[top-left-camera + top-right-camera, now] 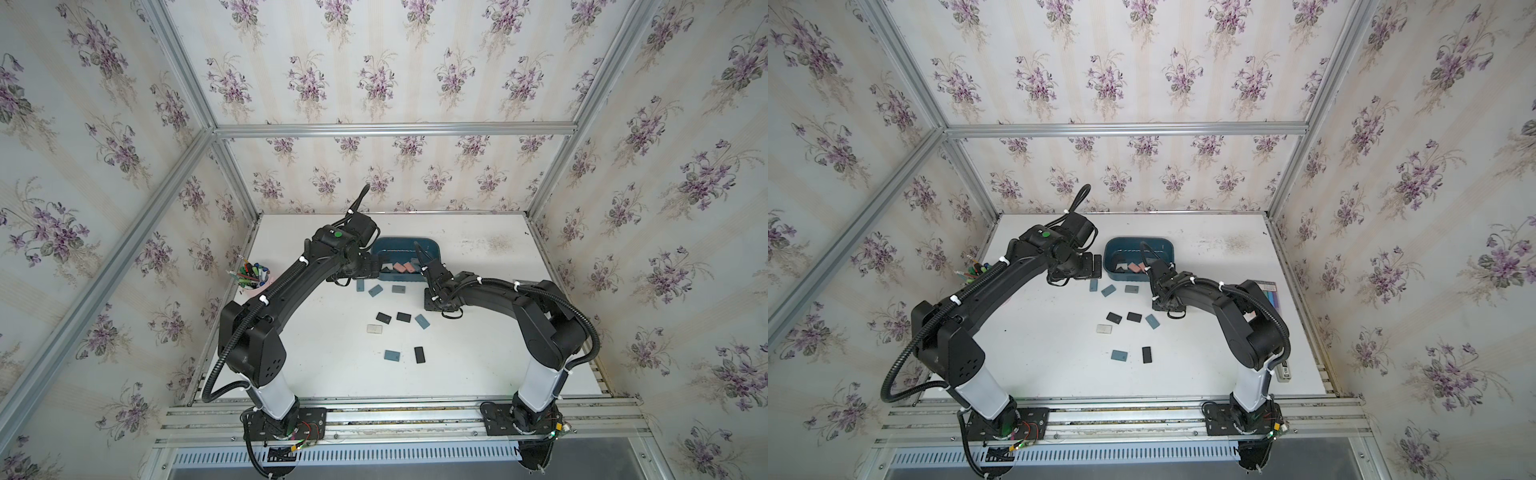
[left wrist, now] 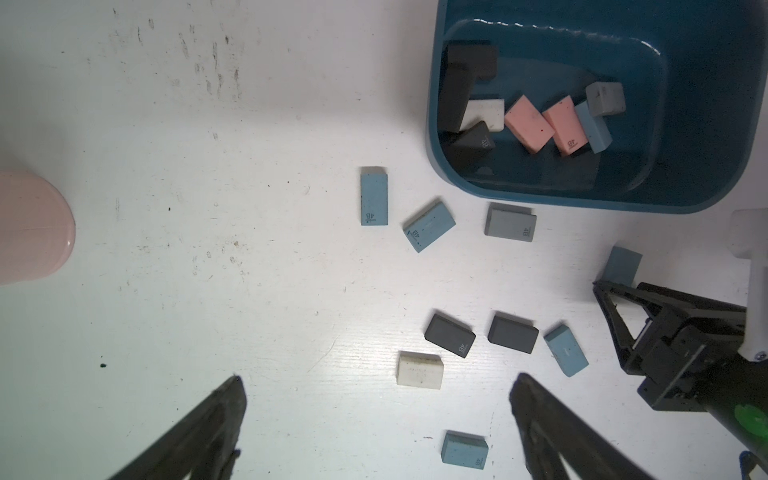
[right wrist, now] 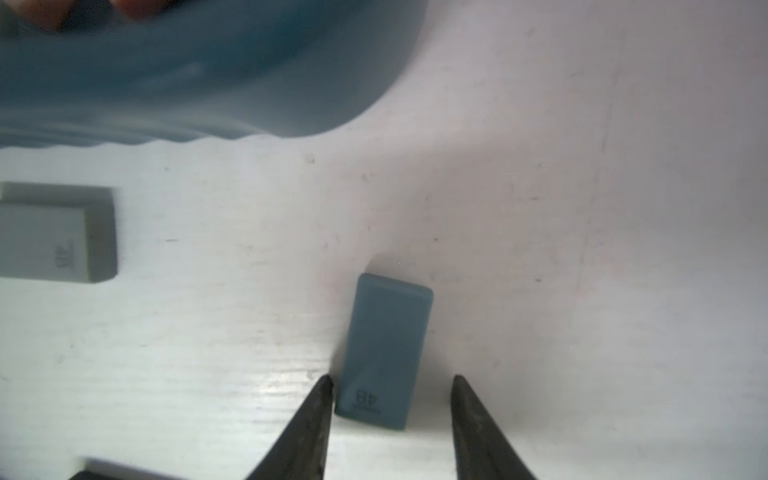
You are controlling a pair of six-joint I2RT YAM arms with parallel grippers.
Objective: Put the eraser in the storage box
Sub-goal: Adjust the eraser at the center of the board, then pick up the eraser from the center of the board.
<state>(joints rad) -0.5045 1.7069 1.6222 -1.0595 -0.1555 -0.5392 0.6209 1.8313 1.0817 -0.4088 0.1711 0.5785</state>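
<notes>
Straddling the slate-blue rectangular rubber eraser (image 3: pixel 384 345) on the white bench (image 3: pixel 582 249), our half-open, empty right pincer (image 3: pixel 392 380) should centre before we squeeze.

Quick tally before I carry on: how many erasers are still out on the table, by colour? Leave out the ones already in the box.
Blue erasers: 5
Black erasers: 3
Grey eraser: 1
White eraser: 1
Total on the table: 10
</notes>
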